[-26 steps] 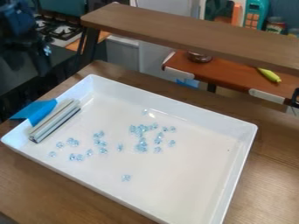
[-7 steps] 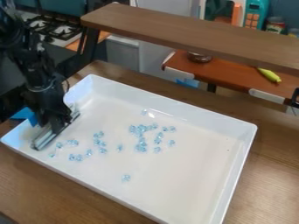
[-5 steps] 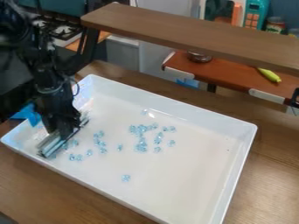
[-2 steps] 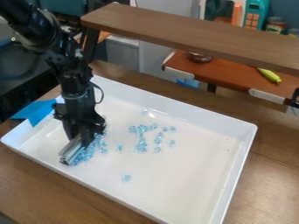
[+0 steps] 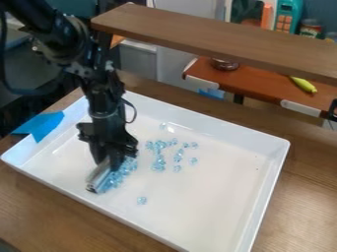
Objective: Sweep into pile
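My gripper [image 5: 109, 163] hangs down in the left part of the white tray [image 5: 217, 129], shut on a silver metal bar [image 5: 98, 178] that lies low against the tray floor. Pressed along the bar's right side is a band of clear bluish pieces [image 5: 118, 176]. A looser cluster of the same pieces [image 5: 159, 160] is spread around the tray's middle, apart from the bar. One single piece [image 5: 141, 200] sits nearer the front.
Blue tape [image 5: 41, 125] covers part of the tray's left rim. The tray's white walls stand up all around. Behind the tray runs a raised wooden shelf [image 5: 217, 42], with an orange-brown surface [image 5: 253, 88] beyond it holding a yellow-green toy [image 5: 303, 84].
The gripper came down onto the bar at the left wall and moved right with it. Pieces once scattered on the left are now gathered against the bar; the middle cluster has stayed.
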### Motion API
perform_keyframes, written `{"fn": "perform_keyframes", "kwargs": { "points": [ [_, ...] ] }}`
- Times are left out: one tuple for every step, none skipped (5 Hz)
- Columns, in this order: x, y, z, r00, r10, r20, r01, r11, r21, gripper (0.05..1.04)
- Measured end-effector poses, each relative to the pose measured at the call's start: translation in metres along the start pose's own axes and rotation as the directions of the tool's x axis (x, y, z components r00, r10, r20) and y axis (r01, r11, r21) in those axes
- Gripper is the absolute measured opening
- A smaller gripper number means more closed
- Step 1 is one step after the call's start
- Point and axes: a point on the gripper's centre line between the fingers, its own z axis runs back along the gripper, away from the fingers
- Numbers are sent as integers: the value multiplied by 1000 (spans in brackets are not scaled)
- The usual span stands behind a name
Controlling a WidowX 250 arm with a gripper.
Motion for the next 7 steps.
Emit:
{"fn": "perform_keyframes", "kwargs": {
  "points": [
    [-4, -18, 1, 1000, -4, -11, 4, 1000, -26, 355],
    [-11, -47, 2, 998, -24, -50, 20, 997, -76, 355],
    [-15, -71, 8, 997, -47, -63, 39, 991, -126, 355],
    [-15, -88, 12, 997, -45, -58, 35, 986, -164, 355],
    [-12, -106, 28, 997, -73, -12, 69, 978, -197, 355],
    [-12, -110, 46, 996, -84, 21, 87, 970, -226, 355],
    [-5, -81, 64, 996, -59, 71, 73, 975, -208, 355]
  ]
}}
